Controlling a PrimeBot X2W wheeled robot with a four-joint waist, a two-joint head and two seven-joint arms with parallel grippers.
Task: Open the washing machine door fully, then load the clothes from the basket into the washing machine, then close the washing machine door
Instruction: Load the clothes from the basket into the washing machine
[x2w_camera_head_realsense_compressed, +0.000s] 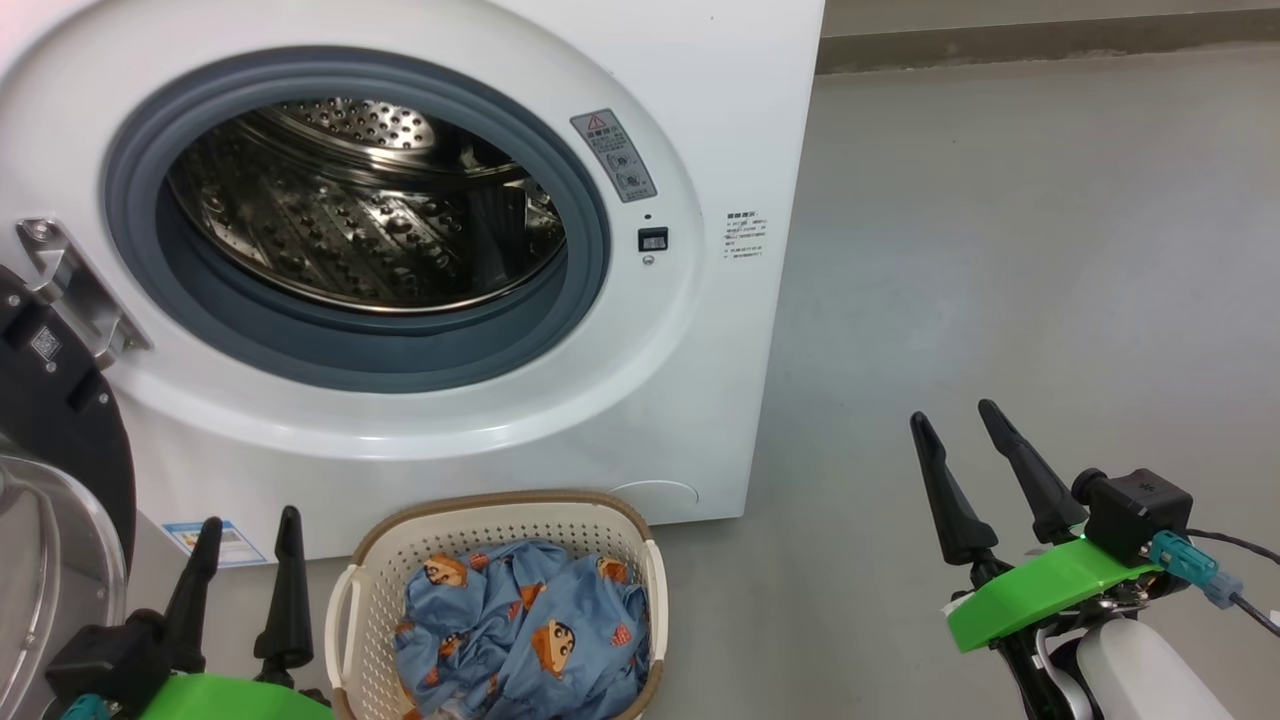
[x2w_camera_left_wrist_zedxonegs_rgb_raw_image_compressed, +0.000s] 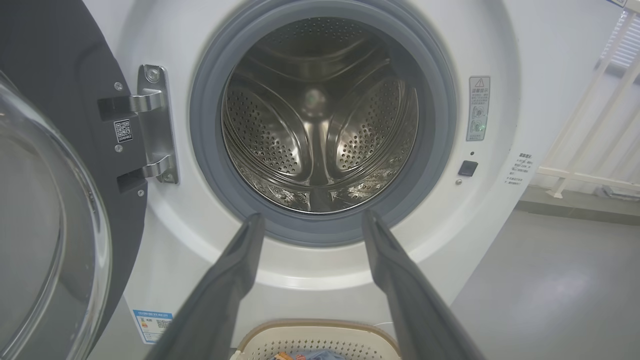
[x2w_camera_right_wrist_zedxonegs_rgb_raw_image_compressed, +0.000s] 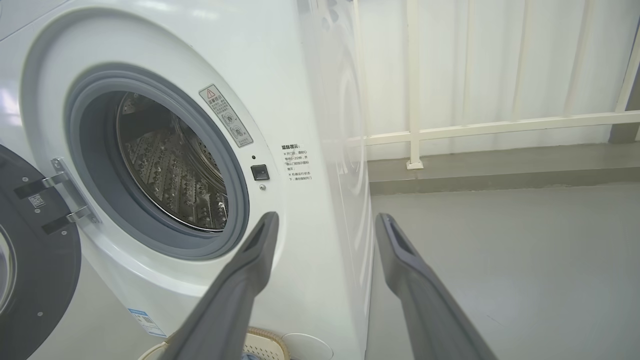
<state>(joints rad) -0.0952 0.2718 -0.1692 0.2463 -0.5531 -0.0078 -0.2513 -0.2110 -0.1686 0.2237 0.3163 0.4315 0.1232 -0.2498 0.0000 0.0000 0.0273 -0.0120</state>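
The clothes (x2w_camera_head_realsense_compressed: 520, 620), a soft, light heap in the basket (x2w_camera_head_realsense_compressed: 480, 505) before the open machine (x2w_camera_head_realsense_compressed: 720, 130), should lift by pinching a raised fold, the left fingers (x2w_camera_head_realsense_compressed: 288, 580) just beside the basket, the right fingers (x2w_camera_head_realsense_compressed: 945, 490) well apart, both spread wide and empty.

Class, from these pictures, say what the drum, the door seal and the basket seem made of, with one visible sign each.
Drum: probably stainless steel, shiny with punched holes and glints. Door seal: likely rubber, matt grey. Basket: seemingly moulded plastic, cream, regular holes; its brown rim looks woven.
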